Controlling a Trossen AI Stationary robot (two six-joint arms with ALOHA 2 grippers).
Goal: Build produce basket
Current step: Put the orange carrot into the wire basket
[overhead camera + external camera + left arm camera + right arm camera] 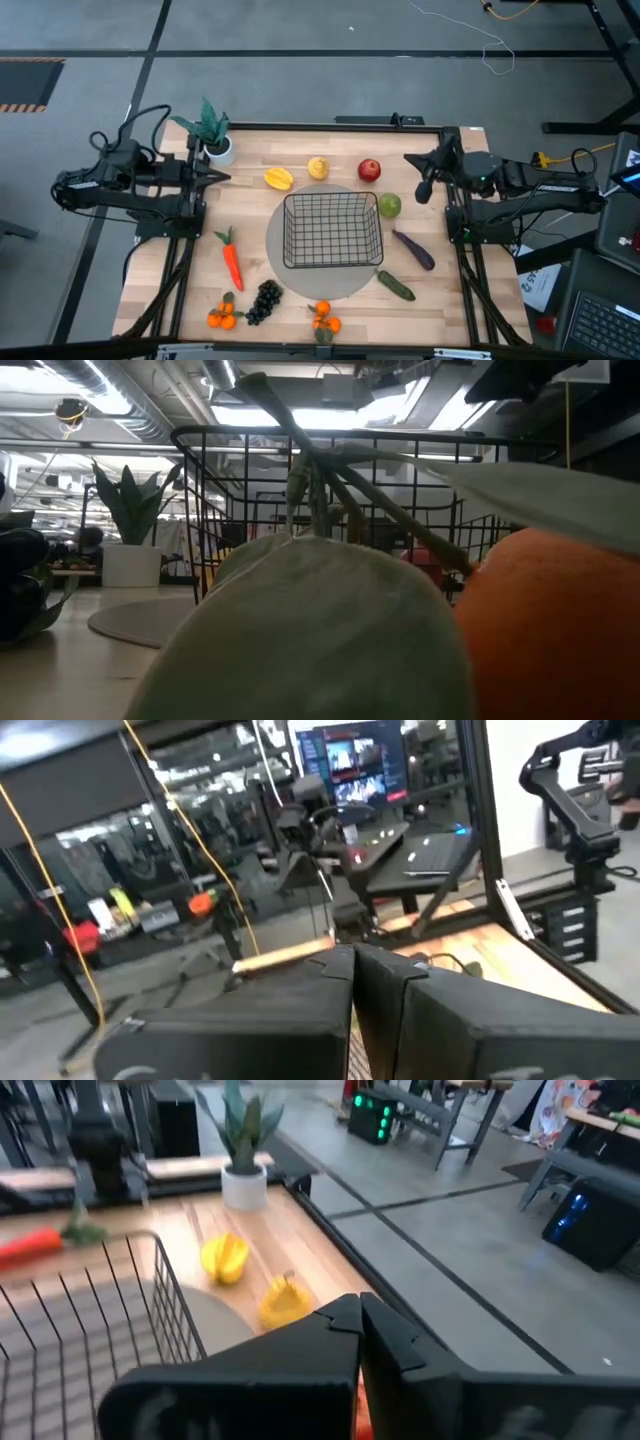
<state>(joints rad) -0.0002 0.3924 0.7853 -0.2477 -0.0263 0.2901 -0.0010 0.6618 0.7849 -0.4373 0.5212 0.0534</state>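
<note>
In the low view a tangerine [560, 630] and its grey-green leaf [310, 635] sit so close to the camera that they are blurred and cut off by the lower and right edges, and they hide the lower part of the basket [215, 490] and the middle and right of the table behind them. A red shape [425, 565] shows between the stems, too hidden to name. At that view's left edge a dark rounded object [20, 585] is cut off and cannot be identified. In the right wrist view the carrot [30, 1245] is blurred and cut by the edge, and the basket [120, 1310] runs out of the picture
</note>
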